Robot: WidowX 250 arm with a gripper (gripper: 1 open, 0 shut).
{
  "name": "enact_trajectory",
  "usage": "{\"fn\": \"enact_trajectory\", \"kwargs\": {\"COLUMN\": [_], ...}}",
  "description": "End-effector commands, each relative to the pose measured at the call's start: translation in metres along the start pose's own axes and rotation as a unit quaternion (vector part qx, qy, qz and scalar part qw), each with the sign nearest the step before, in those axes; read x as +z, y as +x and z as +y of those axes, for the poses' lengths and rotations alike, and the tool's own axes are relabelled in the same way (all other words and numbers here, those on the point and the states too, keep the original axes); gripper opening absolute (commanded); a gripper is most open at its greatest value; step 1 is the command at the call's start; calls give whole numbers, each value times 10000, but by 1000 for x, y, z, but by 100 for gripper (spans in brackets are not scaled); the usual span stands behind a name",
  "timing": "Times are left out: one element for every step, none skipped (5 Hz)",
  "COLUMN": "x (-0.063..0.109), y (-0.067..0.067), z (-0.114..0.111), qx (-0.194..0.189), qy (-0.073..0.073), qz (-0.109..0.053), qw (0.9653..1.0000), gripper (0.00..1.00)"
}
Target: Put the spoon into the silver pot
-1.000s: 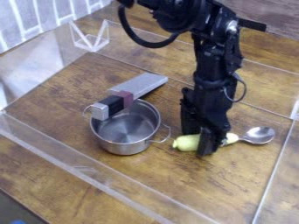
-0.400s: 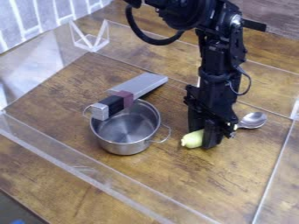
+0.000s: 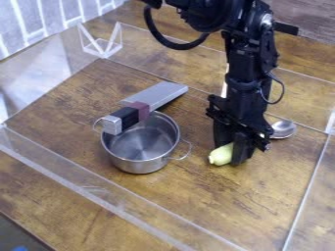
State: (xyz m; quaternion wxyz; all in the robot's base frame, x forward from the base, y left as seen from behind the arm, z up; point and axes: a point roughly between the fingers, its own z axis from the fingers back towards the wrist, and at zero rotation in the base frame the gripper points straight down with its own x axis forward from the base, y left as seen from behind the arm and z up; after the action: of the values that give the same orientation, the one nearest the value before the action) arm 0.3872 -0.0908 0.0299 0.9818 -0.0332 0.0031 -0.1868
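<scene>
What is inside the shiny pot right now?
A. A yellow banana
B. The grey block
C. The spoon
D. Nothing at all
D: the pot shows only its bare steel bottom, while the spoon is held by its handle in the gripper and the grey block lies across the pot's back-left rim.
</scene>
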Motion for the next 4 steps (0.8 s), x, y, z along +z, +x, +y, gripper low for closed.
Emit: {"fn": "enact_trajectory", "kwargs": {"x": [30,28,25,22], "y": [11,10,8,10], "z": [2,-12,-25,-30], "qx": [13,9,-8,-14], "qy": [-8,-69,-129,-173], "qz": [-382,-375,-359,-329], "qw": [9993,9993,9993,9993], "gripper": [0,0,0,0]}}
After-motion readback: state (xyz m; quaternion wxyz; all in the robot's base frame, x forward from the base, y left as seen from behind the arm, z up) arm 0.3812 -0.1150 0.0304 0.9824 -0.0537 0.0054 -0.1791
